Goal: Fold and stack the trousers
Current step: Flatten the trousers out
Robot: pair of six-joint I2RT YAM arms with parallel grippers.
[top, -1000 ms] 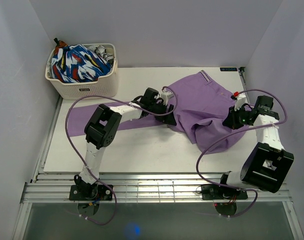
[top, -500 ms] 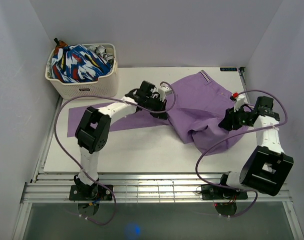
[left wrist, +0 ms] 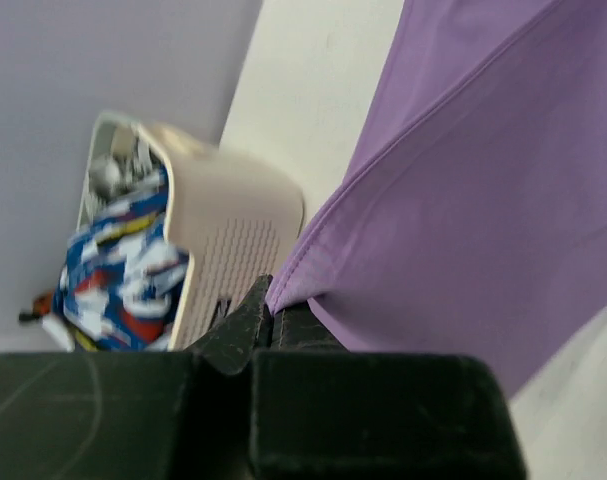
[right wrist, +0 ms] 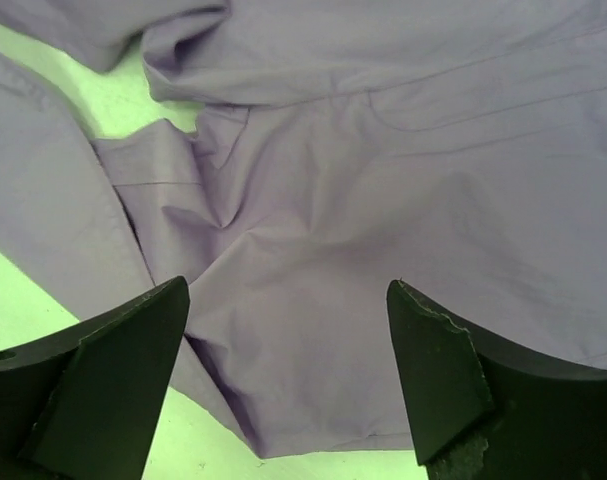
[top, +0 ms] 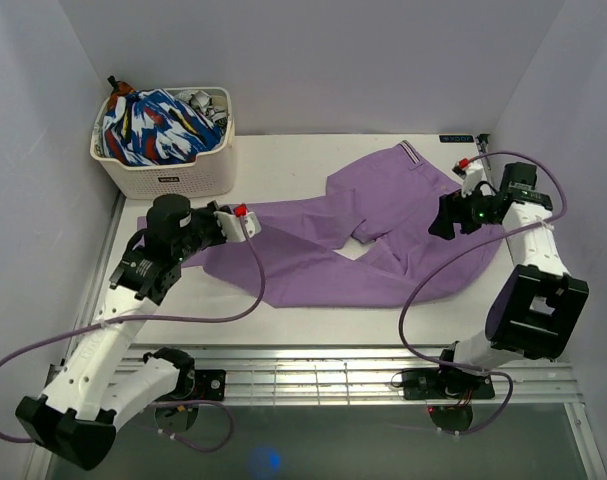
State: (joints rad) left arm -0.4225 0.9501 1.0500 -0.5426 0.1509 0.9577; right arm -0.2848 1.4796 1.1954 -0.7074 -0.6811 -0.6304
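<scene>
Where the long purple fabric trousers [top: 383, 210] lie spread across the white bench [top: 283, 315], their waistband sits toward the far right corner and one leg stretches out to the left. The left claw [left wrist: 271, 306] is clenched on the edge of that leg at its left end, near the cream perforated plastic basket [top: 173, 180] stuffed with patterned clothes. The right claw [right wrist: 283, 292] is released, its fingers wide apart above the creased seat of the trousers.

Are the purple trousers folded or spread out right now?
Spread out: the trousers lie across the table, legs stretched leftward, one leg edge pinched in the left gripper.
</scene>
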